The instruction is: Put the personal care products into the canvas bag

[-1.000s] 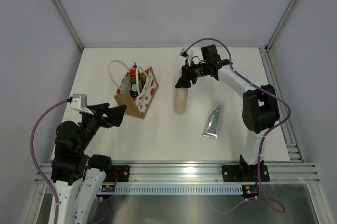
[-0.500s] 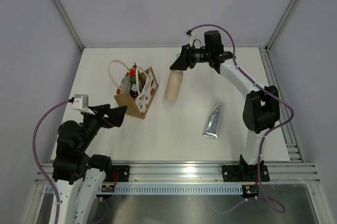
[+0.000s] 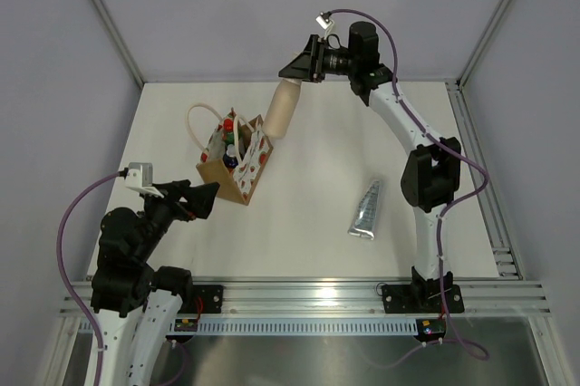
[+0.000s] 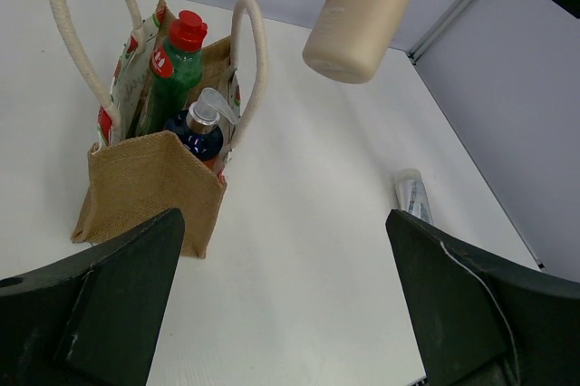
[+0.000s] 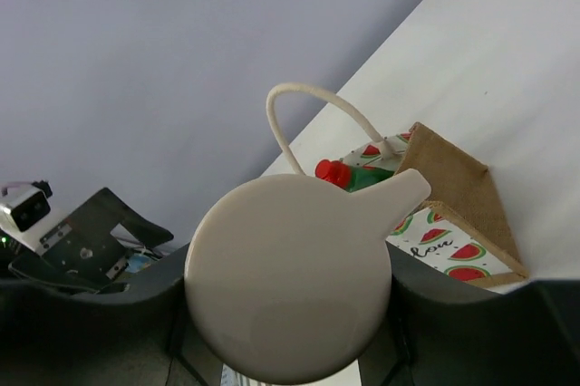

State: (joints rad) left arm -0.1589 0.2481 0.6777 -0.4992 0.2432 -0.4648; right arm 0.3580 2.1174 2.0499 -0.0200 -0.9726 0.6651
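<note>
My right gripper (image 3: 300, 63) is shut on the beige bottle (image 3: 282, 108), holding it in the air just right of the canvas bag (image 3: 237, 162). In the right wrist view the bottle's round end (image 5: 285, 277) fills the space between the fingers. Above it and to the right are the bag (image 5: 453, 214) and the green bottle's red cap (image 5: 333, 171). The bag (image 4: 149, 182) stands upright and holds the green bottle (image 4: 177, 64) and a dark blue pump bottle (image 4: 195, 128). The silver tube (image 3: 367, 209) lies flat on the table. My left gripper (image 3: 205, 196) is open and empty, near the bag's front.
White rope handles (image 3: 201, 123) stick up and out from the bag's left and right sides. The white table (image 3: 299, 241) is bounded by grey walls and a metal frame rail (image 3: 480, 178) on the right. From the left wrist, the tube (image 4: 412, 194) shows far right.
The right arm lifted the beige bottle off the table and carried it left and back, up beside the bag. The left arm stayed still.
</note>
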